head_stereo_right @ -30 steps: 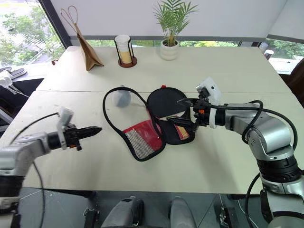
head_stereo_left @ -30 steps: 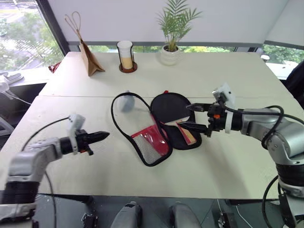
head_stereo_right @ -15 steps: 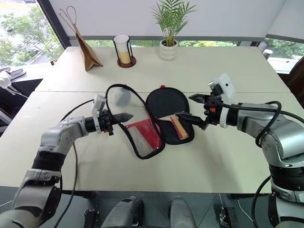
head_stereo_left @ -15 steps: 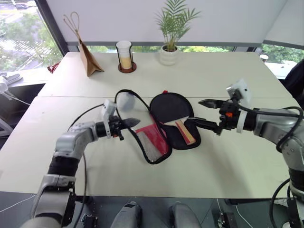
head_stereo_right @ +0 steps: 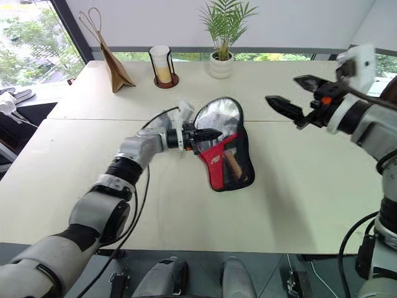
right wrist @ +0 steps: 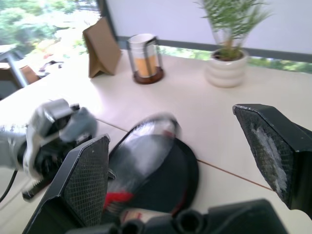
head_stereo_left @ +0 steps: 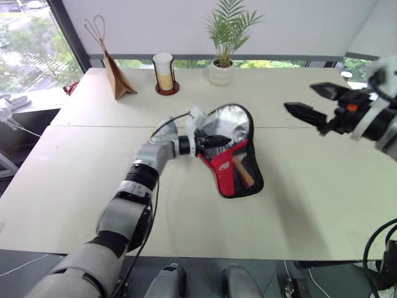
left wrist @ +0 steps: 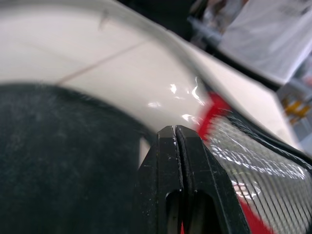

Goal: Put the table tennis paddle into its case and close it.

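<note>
The case (head_stereo_left: 251, 183) lies mid-table with its flap (head_stereo_left: 228, 123) raised and blurred, swinging over the paddle. Its red panel (head_stereo_left: 224, 167) faces me. Of the table tennis paddle, the light wooden handle (head_stereo_left: 242, 172) shows inside the case; the black face is mostly covered by the flap. My left gripper (head_stereo_left: 214, 141) is shut and reaches across, its tips against the flap's outer side by the red panel (left wrist: 214, 105) and mesh (left wrist: 258, 161). Nothing shows between its fingers (left wrist: 165, 146). My right gripper (head_stereo_left: 302, 98) hangs open in the air to the right of the case, apart from it.
A brown paper bag (head_stereo_left: 116, 77), a cup in a dark wire holder (head_stereo_left: 164, 71) and a potted plant (head_stereo_left: 223, 68) stand along the far side of the table. A seam (head_stereo_left: 93, 126) crosses the white table top behind the case.
My left gripper swept right, still shut, to the case, and the flap that lay open to the left swung up over the paddle. The right gripper rose and drew away to the right, still open.
</note>
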Controlling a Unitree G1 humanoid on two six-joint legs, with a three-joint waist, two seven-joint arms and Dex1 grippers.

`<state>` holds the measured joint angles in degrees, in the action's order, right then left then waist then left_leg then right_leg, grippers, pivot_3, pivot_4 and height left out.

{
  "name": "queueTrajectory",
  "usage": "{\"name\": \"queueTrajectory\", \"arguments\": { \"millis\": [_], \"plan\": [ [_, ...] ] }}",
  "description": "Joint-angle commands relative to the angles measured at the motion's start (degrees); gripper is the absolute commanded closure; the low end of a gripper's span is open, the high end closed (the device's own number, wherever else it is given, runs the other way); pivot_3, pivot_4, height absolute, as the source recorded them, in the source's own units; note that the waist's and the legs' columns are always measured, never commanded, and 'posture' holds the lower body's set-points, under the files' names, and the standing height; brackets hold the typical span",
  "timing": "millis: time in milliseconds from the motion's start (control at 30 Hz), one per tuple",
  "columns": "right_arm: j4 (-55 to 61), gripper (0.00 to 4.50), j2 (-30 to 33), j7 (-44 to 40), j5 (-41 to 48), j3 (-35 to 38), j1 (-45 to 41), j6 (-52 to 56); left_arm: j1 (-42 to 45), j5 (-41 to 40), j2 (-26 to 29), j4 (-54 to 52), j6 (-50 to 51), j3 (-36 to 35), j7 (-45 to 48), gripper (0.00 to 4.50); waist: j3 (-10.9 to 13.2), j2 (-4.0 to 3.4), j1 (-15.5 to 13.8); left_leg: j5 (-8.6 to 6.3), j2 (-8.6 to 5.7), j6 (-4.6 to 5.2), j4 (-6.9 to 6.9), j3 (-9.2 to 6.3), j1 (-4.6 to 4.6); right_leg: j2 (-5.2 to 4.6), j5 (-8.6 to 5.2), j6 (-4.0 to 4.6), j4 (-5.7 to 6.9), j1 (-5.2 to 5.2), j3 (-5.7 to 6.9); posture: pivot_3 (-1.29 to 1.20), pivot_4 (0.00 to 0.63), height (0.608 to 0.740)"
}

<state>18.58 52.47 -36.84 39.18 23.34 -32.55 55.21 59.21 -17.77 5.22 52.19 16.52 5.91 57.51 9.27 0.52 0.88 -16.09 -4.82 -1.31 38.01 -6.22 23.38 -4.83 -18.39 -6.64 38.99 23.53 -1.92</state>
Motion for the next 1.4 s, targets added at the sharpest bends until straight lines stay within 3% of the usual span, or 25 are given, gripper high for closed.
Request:
{"name": "queueTrajectory", "arguments": {
  "millis": [33,133,400,600,767,1100,1400],
  "plan": [
    [2.58,0.02,-0.21,0.55,1.80,0.48,1.24,1.18,1.07,1.58,-0.31,0.10,-3.93,-1.22,-0.87,4.50,0.00,0.00,0.10,0.00,0.01,0.00,0.00,0.00,0.00,-0.01,0.00,0.00,0.02,0.01,-0.01,0.00,0.150,0.740],
    [4.26,0.02,-1.25,0.50,2.20,-2.23,2.91,1.26,-0.34,0.66,1.31,-4.13,-1.66,-2.42,0.24,4.50,0.00,0.00,0.11,0.00,0.01,0.00,0.04,0.03,0.00,-0.10,0.00,0.00,0.06,0.08,-0.02,0.00,0.150,0.740],
    [1.04,0.02,-5.78,1.58,-0.22,-12.93,1.86,1.60,-11.67,-8.43,15.18,-40.63,18.39,-5.16,3.85,4.50,-0.01,-0.01,0.15,0.01,0.02,-0.02,0.05,-0.02,0.00,-0.09,0.00,0.00,0.10,0.17,-0.20,0.00,0.150,0.740],
    [-5.53,0.02,-8.28,4.90,-0.58,-17.52,-0.54,10.69,-19.44,-11.04,21.65,-52.09,23.45,-7.62,1.15,4.50,-0.02,-0.03,-0.30,0.01,-0.10,-0.02,0.15,-0.14,0.00,-0.18,0.00,0.00,0.07,0.07,-0.17,0.00,0.150,0.740],
    [-11.93,0.02,-9.65,3.95,-0.78,-18.84,-1.81,14.00,-24.03,-12.41,24.45,-57.59,25.01,-9.36,-0.60,4.50,-0.02,-0.03,-0.08,0.01,-0.13,-0.02,0.15,-0.17,0.00,-0.20,0.00,0.00,0.06,0.06,-0.14,0.00,0.150,0.740],
    [-16.74,0.02,-12.87,0.98,-5.42,-22.08,-8.76,6.54,-30.06,-9.80,28.10,-59.23,20.43,-10.98,-5.93,4.50,-0.02,-0.04,0.17,0.01,-0.10,-0.02,0.09,-0.14,-0.01,-0.18,0.00,0.00,0.07,0.10,-0.14,0.00,0.150,0.740],
    [-21.07,0.02,-17.24,-2.62,-16.68,-31.37,-8.86,-10.25,-31.62,-8.53,28.39,-58.11,17.40,-10.57,-8.55,4.50,-0.02,-0.03,0.00,0.01,-0.15,-0.02,0.11,-0.17,-0.01,-0.23,0.00,0.00,0.07,0.08,-0.03,0.00,0.150,0.740]
  ]
}}
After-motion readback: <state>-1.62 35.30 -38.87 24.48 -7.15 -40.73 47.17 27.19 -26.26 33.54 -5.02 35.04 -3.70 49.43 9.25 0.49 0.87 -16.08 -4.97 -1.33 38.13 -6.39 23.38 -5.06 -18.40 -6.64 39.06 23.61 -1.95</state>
